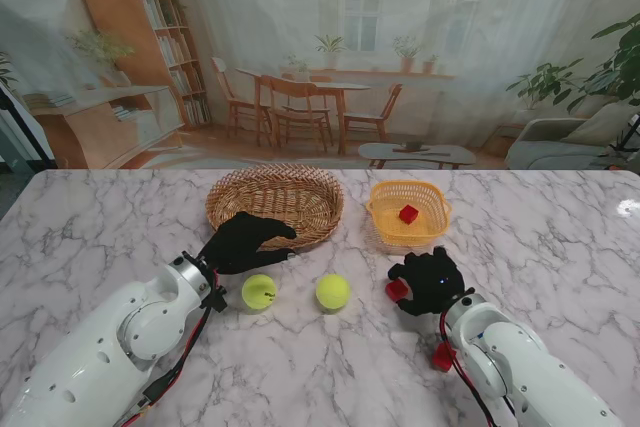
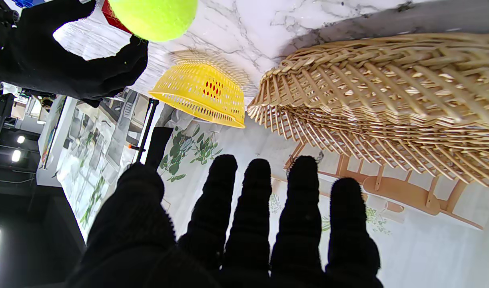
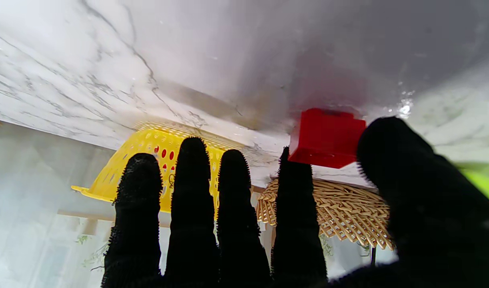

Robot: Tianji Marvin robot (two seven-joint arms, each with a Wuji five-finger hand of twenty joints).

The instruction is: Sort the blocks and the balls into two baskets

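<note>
One red block [image 1: 408,214] sits in yellow basket [image 1: 383,219]; 2 balls [image 1: 258,292] + 2 blocks left. Our left hand [image 1: 243,241] spread, empty; right hand [image 1: 428,281] open by block.

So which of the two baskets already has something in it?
The yellow plastic basket, right of the wicker basket: a red block lies inside it. The wicker one shows nothing inside.

Stand cam is looking down on the whole counter [image 1: 100,217] from high up. Both wrist cams are sitting close, upside down, facing along the fingers toward the wicker basket [image 1: 275,204] [image 2: 388,100] [image 3: 332,212], which all three share.
</note>
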